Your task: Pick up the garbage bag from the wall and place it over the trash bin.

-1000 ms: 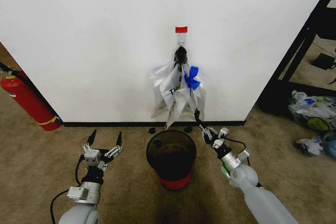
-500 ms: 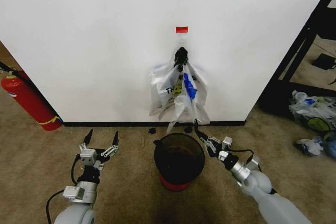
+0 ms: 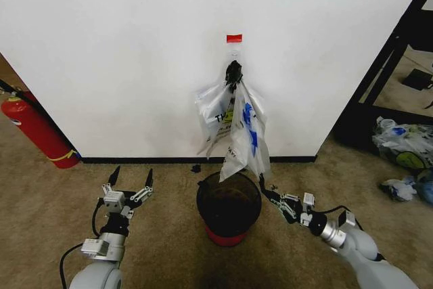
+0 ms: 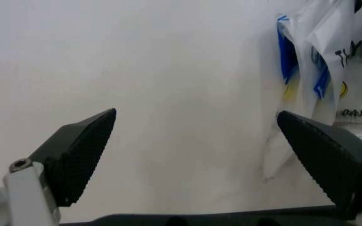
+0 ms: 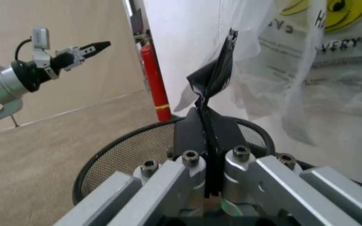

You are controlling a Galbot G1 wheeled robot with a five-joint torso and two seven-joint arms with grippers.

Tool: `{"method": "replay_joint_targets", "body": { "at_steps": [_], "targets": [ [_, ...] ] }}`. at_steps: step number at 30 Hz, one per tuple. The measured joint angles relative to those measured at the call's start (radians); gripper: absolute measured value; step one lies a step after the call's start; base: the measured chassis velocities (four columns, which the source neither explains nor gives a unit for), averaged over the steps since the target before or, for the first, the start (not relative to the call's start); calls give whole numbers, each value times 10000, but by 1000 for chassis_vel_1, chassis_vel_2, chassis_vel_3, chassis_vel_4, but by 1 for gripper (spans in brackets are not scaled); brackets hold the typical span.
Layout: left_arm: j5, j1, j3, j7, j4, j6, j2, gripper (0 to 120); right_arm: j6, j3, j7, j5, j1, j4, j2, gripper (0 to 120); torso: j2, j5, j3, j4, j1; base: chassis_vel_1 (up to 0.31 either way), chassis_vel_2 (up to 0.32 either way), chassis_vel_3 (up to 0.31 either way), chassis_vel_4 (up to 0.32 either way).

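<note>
As the garbage bag (image 3: 245, 141) swung out from the wall (image 3: 135, 52), stretched over the trash bin (image 3: 229, 206), the right gripper (image 3: 264, 185) pinched its corner, retreating; detachment looked near. The left gripper (image 3: 130, 178) waited open-fingered beside the bin.

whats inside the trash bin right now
The trash bin shows dark mesh walls and a dark interior with nothing visible in it; its bottom is in shadow. The garbage bag hangs above its rim, and the right gripper is beside it.
</note>
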Motion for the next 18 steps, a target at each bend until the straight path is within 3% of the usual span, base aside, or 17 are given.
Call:
{"method": "replay_joint_targets", "body": {
  "at_steps": [14, 18],
  "targets": [
    [27, 140, -43, 2, -92, -64, -89, 100, -259, 620, -1253, -713, 542, -760, -11, 0, 0, 0, 0, 0, 0, 0, 0, 0, 0],
    [39, 157, -46, 5, -98, -94, -120, 100, 41, 618, -852, -671, 606, -687, 119, 0, 0, -2, 0, -2, 0, 0, 0, 0, 0]
  ]
}}
